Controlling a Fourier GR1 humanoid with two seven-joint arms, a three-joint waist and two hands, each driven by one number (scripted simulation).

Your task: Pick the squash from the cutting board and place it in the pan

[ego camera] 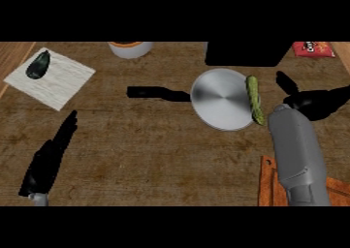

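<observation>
The brown, grainy wooden counter (170, 155) carries a round, brushed-metal pan (222, 98) with a black handle pointing toward the view's left. The long, slim green squash (255, 99) lies along the pan's right rim, its long axis running near-to-far. The right black hand (313, 101) sits just right of the squash, fingers spread and holding nothing. The left black hand (50, 155) rests straight-fingered well apart, and an orange cutting board's corner (267, 186) shows beneath the right forearm.
</observation>
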